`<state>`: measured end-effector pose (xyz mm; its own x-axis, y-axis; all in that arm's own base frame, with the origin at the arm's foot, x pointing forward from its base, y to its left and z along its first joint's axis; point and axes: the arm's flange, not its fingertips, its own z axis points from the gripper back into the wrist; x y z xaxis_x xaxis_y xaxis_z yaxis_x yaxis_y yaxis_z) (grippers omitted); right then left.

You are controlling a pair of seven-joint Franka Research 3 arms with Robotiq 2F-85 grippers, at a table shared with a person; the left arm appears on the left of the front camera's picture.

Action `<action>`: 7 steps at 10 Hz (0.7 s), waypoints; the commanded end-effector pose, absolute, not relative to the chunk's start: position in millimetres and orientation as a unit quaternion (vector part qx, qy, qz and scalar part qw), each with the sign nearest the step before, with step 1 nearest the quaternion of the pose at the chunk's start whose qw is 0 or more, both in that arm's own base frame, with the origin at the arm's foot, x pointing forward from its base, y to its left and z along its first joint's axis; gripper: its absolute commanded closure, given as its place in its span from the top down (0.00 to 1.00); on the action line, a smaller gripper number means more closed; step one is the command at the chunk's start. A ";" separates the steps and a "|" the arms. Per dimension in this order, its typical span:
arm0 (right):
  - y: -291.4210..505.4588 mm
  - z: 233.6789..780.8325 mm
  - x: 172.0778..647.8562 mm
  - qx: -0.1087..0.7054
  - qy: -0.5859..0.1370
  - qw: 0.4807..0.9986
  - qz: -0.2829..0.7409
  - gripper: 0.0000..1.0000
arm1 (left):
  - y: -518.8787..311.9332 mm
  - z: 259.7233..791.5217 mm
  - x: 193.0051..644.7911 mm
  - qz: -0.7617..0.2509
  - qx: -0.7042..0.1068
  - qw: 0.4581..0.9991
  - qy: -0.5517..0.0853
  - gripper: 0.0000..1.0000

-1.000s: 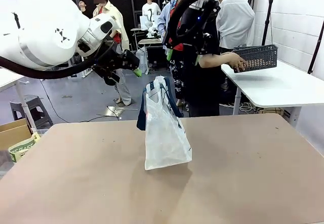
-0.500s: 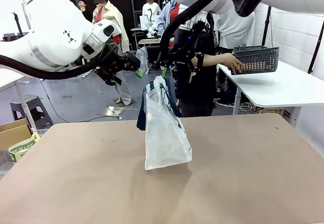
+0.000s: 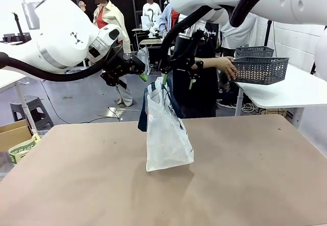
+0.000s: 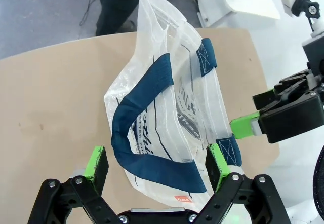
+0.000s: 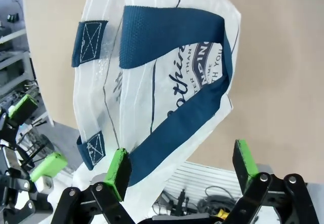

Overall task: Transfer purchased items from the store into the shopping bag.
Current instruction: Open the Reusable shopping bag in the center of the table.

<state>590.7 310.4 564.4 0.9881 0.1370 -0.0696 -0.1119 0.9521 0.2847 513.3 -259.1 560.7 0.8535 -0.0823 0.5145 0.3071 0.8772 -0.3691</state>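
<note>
Farther back, person (image 3: 204,95) holds grey basket (image 3: 260,70).

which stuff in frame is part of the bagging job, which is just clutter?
Job: shopping bag, grey basket in the person's hand, left claw, right claw, both open.
Clutter: stool, cardboard box, second basket.

We see our left gripper (image 4: 156,164) spread wide above the shopping bag (image 4: 152,82) on the tan table (image 4: 50,92), its navy handle (image 4: 132,107) looping between the green pads (image 4: 96,162). The right gripper (image 4: 255,113) sits just beside the bag, perhaps touching.
</note>
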 end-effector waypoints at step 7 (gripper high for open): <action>316.7 580.5 606.0 0.154 0.040 0.986 0.048 1.00 | -263.7 546.3 533.9 -0.133 -0.250 0.937 -0.206 1.00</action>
